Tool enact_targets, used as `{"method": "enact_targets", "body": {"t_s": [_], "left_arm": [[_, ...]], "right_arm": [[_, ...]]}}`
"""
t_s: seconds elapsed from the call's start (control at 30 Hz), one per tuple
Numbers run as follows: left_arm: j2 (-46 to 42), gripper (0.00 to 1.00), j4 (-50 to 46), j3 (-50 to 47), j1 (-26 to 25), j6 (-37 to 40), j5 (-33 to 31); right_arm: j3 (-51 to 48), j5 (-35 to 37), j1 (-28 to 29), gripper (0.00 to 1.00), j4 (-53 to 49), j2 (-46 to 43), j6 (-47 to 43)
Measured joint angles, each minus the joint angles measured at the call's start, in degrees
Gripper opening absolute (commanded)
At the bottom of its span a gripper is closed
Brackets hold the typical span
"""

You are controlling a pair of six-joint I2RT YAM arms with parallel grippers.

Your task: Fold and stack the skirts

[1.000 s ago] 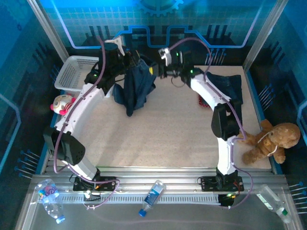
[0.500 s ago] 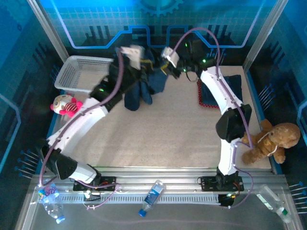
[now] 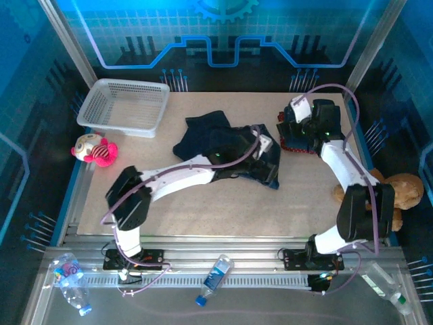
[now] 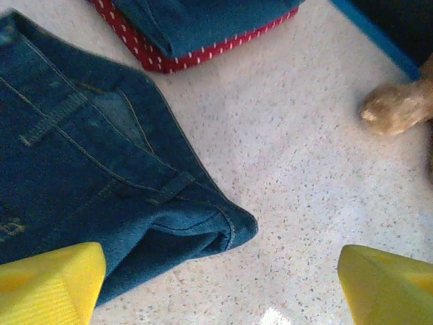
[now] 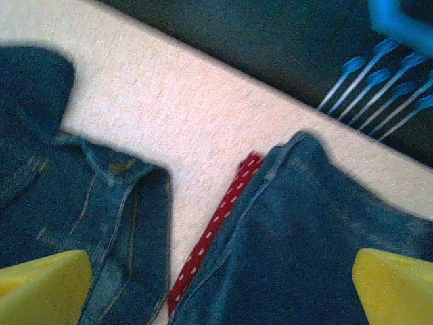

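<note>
Both released: left end effector (image 4: 220, 277) hovers nearest the denim skirt (image 4: 81, 169) sprawling to its left; right end effector (image 5: 216, 284) over folded skirts (image 5: 318, 230).

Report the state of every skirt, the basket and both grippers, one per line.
Loose denim skirt: rumpled on the table, not gripped.
Folded denim skirt: folded, lying on the red dotted skirt.
Red dotted skirt: flat on the table, mostly covered.
White mesh basket: upright, empty.
Left gripper: open, over the loose denim skirt's corner.
Right gripper: open, above the folded denim skirt.
</note>
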Motion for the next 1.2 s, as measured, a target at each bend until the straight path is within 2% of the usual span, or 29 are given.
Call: {"method": "enact_targets", "body": {"t_s": [0.13, 0.33, 0.47, 0.53, 0.63, 0.77, 0.9, 0.93, 1.07, 1.2], "left_arm": [[-10.1, 0.99, 4.0, -6.4, 5.2, -2.1, 1.8], [-16.8, 0.99, 5.5, -12.0, 16.3, -11.0, -0.8], [-17.6, 0.99, 5.5, -18.9, 23.8, -16.7, 0.1], [-17.0, 0.99, 3.8, -20.5, 26.8, -16.1, 1.4], [-14.6, 0.99, 1.7, -19.9, 27.2, -10.9, 3.0], [-11.5, 0.99, 0.0, -19.8, 25.4, -4.0, 3.3], [-8.3, 0.99, -1.9, -19.7, 24.8, -2.6, 2.6], [-7.6, 0.99, -2.1, -19.7, 24.8, -2.8, 2.0], [-7.4, 0.99, -2.0, -19.7, 25.0, -4.7, -0.3], [-7.4, 0.99, -1.7, -19.7, 25.7, -7.2, -0.7]], "right_arm": [[-5.3, 6.5, -0.1, 1.0, 6.7, -5.7, 10.3], [-7.8, -1.6, 1.0, 0.98, 4.2, -8.4, 20.6], [-7.8, -5.4, 6.6, 0.96, -1.3, -8.2, 15.4], [-7.4, -7.6, 8.6, 0.94, -5.4, -7.1, 11.0], [-5.5, -9.1, 9.1, 0.93, -12.4, -3.3, 5.7], [-3.7, -7.4, 13.2, 0.71, -20.6, 2.0, -1.0], [-3.2, 0.6, 21.3, 0.3, -24.7, 7.7, -7.3], [-3.2, 3.0, 22.8, 0.22, -25.2, 9.2, -8.3], [-3.5, 9.1, 26.5, 0.18, -28.0, 12.2, -13.4], [-4.3, 8.8, 33.5, 0.22, -33.6, 12.2, -18.5]]}}
